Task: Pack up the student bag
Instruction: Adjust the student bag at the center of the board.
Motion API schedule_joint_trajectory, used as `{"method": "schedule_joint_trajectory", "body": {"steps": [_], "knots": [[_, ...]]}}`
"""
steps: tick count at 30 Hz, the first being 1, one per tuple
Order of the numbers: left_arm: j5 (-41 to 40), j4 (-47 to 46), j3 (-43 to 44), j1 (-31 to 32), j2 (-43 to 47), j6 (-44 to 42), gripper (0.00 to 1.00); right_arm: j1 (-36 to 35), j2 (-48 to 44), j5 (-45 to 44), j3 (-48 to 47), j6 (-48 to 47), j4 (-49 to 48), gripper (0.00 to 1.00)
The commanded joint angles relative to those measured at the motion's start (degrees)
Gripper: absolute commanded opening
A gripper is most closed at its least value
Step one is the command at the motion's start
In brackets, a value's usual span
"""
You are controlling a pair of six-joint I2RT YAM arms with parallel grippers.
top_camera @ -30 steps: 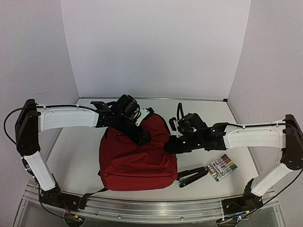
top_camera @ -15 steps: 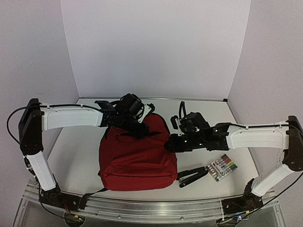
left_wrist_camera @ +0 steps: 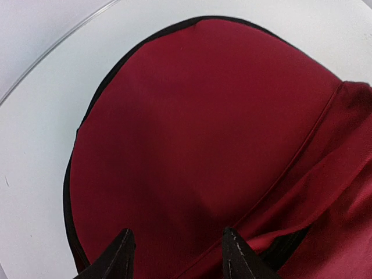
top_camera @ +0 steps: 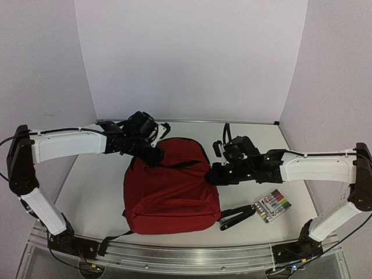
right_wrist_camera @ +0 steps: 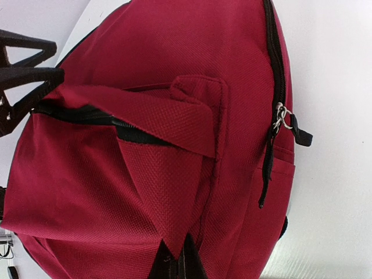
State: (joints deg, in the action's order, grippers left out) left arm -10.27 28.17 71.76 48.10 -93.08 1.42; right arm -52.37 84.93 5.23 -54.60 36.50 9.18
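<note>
From above, the student bag [top_camera: 171, 189] lies flat on the table [top_camera: 93, 180] between the two arms. Its long axis runs near to far, with the rounded top toward the back wall and the flat bottom toward the arm bases. The left gripper [top_camera: 154, 154] is at the bag's far left shoulder and the right gripper [top_camera: 214, 174] at its right edge. A marker pack [top_camera: 272, 205] and a black tool [top_camera: 235, 216] lie just right of the bag. A second ago the left gripper hung over the middle of the bunched top. It is now out to the left, and the top arc shows round and whole.

At the left wrist, the fingers [left_wrist_camera: 119, 258] stand partway apart over red fabric. Whether they pinch it I cannot tell.

At the right wrist, the fingers [right_wrist_camera: 192, 264] are pressed together, tips against the red cloth below the pocket flap. A black zipper with a metal pull [right_wrist_camera: 283, 118] runs along the bag's edge.
</note>
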Motion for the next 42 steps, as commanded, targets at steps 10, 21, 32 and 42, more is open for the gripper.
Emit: {"method": "schedule_joint_trajectory", "body": {"steps": [10, 21, 32, 42], "knots": [[11.21, 4.4, -4.25, -0.29, 4.54, 2.42, 0.2, 5.27, -0.28, -2.48, -4.88, -5.47, 1.78, 0.0], [18.99, -2.55, -11.54, -0.25, 11.56, 16.79, 0.02, 12.43, 8.44, -1.37, -14.63, -12.96, 2.1, 0.0], [16.46, -0.55, -7.13, -0.29, 13.75, 19.79, 0.57, 11.85, 5.39, -0.38, -17.88, -10.22, 7.91, 0.52], [15.19, 6.09, 2.57, 0.06, 2.6, 8.35, 0.76, 9.17, -4.49, -0.32, -9.81, -3.35, 8.02, 0.61]]}}
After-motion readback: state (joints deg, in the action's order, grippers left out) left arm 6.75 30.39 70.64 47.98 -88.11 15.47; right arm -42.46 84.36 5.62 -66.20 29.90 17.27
